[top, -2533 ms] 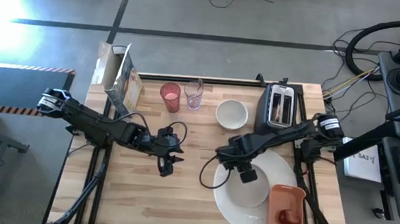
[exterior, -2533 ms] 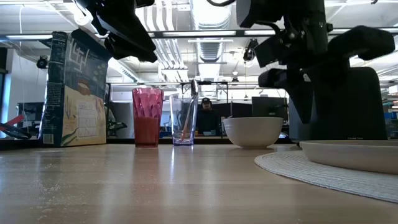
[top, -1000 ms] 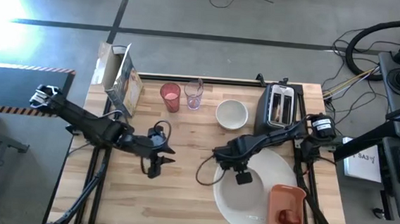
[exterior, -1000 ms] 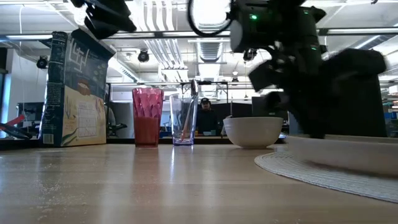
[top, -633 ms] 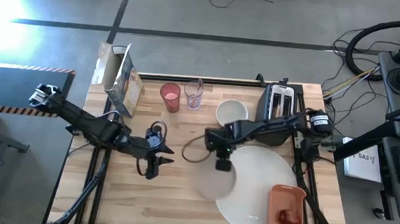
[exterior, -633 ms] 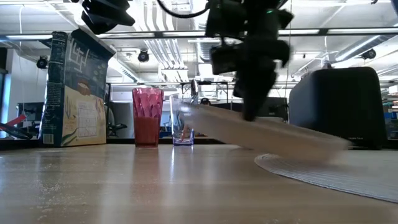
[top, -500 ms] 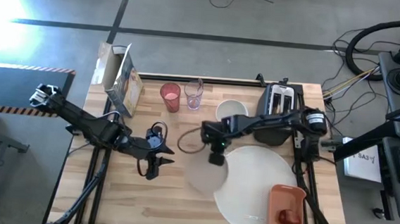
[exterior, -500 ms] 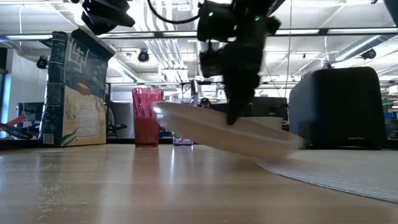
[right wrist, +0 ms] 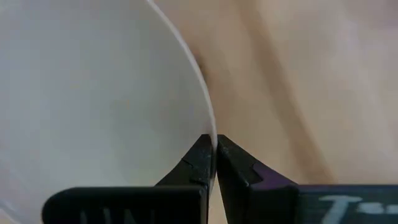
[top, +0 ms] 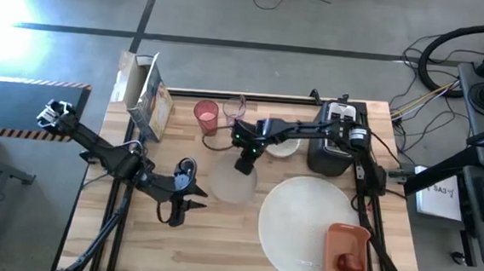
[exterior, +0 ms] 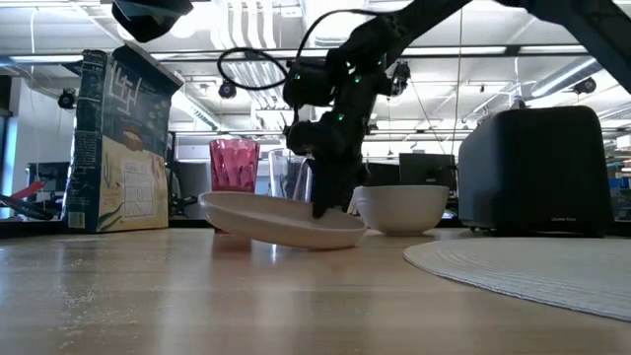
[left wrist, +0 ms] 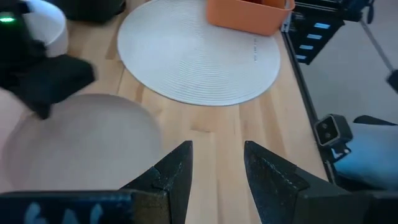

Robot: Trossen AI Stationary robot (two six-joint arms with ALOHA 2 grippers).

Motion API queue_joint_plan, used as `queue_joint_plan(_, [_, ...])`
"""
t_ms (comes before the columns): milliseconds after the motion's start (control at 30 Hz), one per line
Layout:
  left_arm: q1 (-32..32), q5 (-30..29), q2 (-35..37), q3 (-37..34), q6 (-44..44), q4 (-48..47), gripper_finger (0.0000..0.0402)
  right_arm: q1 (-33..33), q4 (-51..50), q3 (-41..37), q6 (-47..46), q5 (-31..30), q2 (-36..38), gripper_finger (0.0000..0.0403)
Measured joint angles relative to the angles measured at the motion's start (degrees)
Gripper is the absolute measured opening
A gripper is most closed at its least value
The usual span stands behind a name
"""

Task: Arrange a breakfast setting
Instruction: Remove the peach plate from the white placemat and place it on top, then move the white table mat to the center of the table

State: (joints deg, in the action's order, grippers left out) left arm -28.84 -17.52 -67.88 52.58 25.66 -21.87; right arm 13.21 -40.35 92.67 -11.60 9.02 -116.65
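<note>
Right wrist view shows right gripper (right wrist: 214,163) pinching smaller pale plate (right wrist: 93,99) rim.

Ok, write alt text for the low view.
The right gripper pinches the rim of a pale plate, tilted just above the table. Behind stand a pink tumbler, glass, white bowl, cereal box and black toaster.

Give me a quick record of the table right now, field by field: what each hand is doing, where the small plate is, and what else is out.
right hand: shut on small plate's rim
small plate: tilted, mid-table, in front of pink tumbler
left hand: open, empty, near front left
bowl: beside toaster
round mat: bare, orange tray at its corner
cereal box: back left
</note>
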Motion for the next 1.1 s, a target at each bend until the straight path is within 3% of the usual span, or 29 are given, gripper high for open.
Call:
queue_joint_plan(367, [-0.8,-0.1,0.0,0.0,0.3,0.0,0.0128,4.9,0.3,3.3,3.9,-0.3,-1.3,0.0011])
queue_joint_plan(533, [-0.8,-0.1,0.2,0.0,0.2,-0.1,0.0128,4.8,0.2,3.3,5.6,-0.5,-0.2,0.0037])
queue_joint_plan(700, [-0.8,-0.1,0.2,0.0,0.2,-0.2,0.0128,5.0,-0.7,3.3,6.4,-4.5,0.3,0.0072])
queue_joint_plan(900, [-0.8,-0.1,0.2,0.0,0.3,-0.2,0.0128,4.8,-12.8,3.3,1.9,-4.6,5.3,0.0092])
queue_joint_plan(1100, [-0.8,-0.4,0.2,0.0,0.3,-0.2,0.0128,-1.2,-24.0,1.8,-3.0,-4.5,12.4,0.0072])
